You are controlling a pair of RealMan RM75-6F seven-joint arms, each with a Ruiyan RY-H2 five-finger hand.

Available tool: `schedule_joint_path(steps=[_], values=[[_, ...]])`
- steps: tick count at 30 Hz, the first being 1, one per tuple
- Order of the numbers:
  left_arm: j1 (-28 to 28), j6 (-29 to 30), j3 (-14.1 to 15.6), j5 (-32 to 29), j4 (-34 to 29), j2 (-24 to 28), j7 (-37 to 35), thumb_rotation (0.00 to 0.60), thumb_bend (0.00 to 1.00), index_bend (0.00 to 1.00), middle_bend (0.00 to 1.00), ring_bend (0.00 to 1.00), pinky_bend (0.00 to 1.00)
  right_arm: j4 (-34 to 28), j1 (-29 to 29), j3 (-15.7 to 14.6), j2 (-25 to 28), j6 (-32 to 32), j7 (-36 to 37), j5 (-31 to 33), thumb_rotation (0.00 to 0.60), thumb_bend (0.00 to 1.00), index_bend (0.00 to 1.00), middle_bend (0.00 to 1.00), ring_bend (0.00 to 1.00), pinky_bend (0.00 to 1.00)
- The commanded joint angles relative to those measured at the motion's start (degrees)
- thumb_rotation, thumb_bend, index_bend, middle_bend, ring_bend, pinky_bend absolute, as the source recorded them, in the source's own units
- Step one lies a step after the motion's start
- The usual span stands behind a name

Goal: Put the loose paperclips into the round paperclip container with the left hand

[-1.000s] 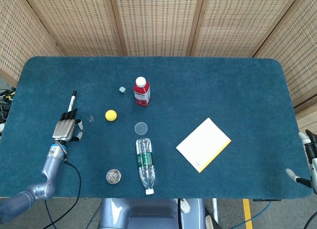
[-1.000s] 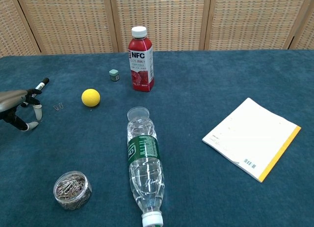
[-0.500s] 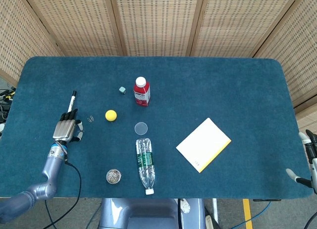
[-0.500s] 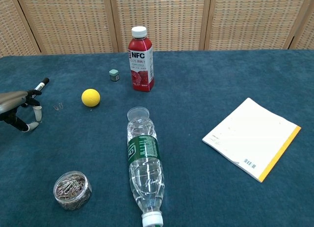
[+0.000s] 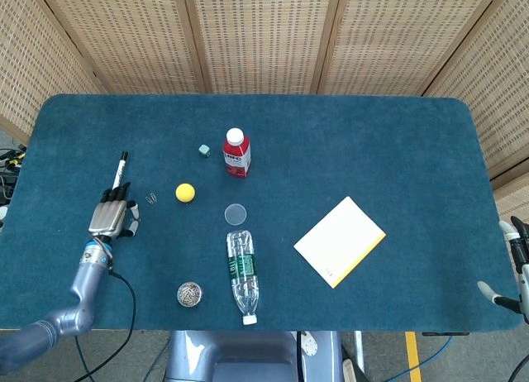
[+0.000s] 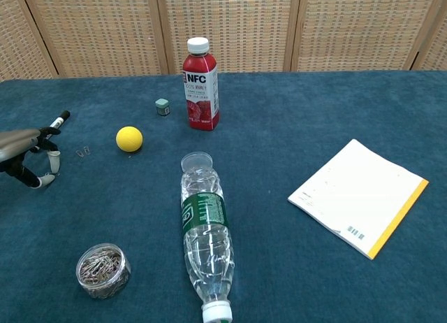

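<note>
- Near the left edge of the tabletop [image 5: 397, 150], the left hand [image 5: 113, 215] hovers palm down, its thumb and index finger curved nearly together; the chest view shows its fingertips [image 6: 47, 177] just clear of the cloth.
- Just right of that hand lie the loose paperclips [image 6: 83, 152], small silvery wire loops flat on the blue cover, apart from the fingers.
- Close to the front edge stands the round paperclip container [image 6: 103, 270], clear, lidless and filled with clips; both views show the tangle inside.
- Only the head view shows the right hand [image 5: 514, 266], at the front right corner off the table's edge; whether its fingers are apart or together I cannot tell.
- At the left hand's fingers is a white marker with a black cap [image 5: 121, 169].
</note>
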Motion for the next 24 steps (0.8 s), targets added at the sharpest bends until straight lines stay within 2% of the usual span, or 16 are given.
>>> schedule_joint_path(steps=[1,14,24], values=[[0.12,0.68,0.16,0.61,-0.84,0.41,0.08,0.600,0.39,0.66,0.00,0.00,0.00,-0.03,0.00,0.01,0.02,0.02,0.04,-0.01,0.600,0.00,0.00,0.00,0.00,0.00],[0.82,3.91,0.96,3.34,-6.70,3.05,0.60,0.600,0.39,0.66,0.00,0.00,0.00,-0.16,-0.07,-0.05,0.06,0.21,0.02,-0.18,0.600,0.00,0.00,0.00,0.00,0.00],[1.53,8.53,3.18,8.93,-16.58,6.72,2.73,0.600,0.40,0.66,0.00,0.00,0.00,-0.20,-0.16,-0.07,0.11,0.46,0.19,-0.36,0.600,0.00,0.00,0.00,0.00,0.00]])
